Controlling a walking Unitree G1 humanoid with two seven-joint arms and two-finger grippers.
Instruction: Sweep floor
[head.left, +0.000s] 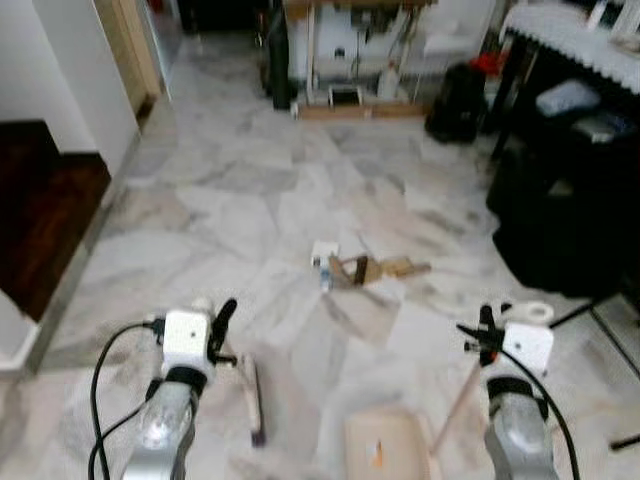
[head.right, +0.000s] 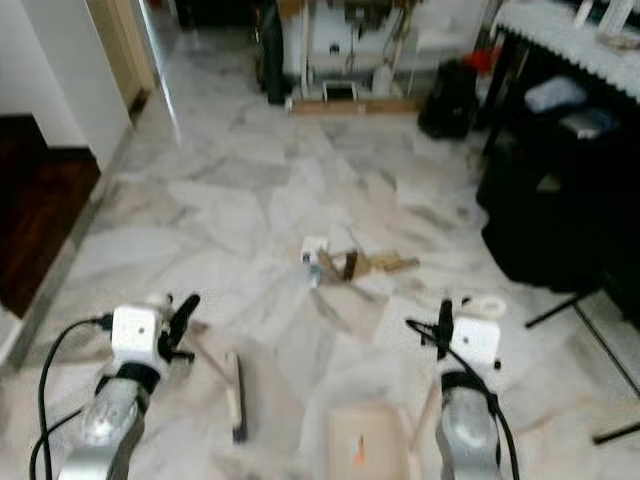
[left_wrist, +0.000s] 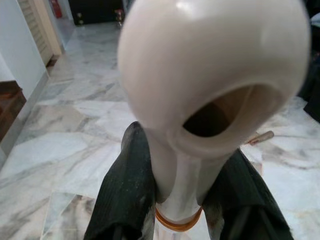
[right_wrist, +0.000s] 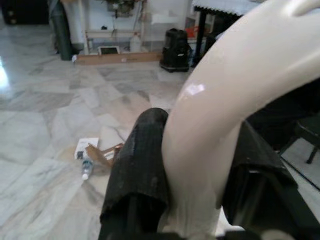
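Note:
My left gripper (head.left: 218, 326) is shut on the cream handle (left_wrist: 210, 75) of a broom, with black fingers (left_wrist: 125, 200) on both sides of it. The broom's head (head.left: 254, 398) rests on the marble floor just in front of me. My right gripper (head.left: 487, 335) is shut on the cream looped handle (right_wrist: 225, 100) of a dustpan. The beige pan (head.left: 385, 445) lies on the floor between my arms. Ahead, in the middle of the floor, lies litter (head.left: 352, 268): a white card, a small bottle and brown cardboard scraps.
Dark bags and furniture (head.left: 560, 220) crowd the right side, under a table with a white lace cloth (head.left: 570, 30). A thin black stand leg (head.left: 590, 312) reaches onto the floor near my right arm. A dark wooden step (head.left: 40, 220) and a wall corner are at the left. A sewing machine table stands at the back.

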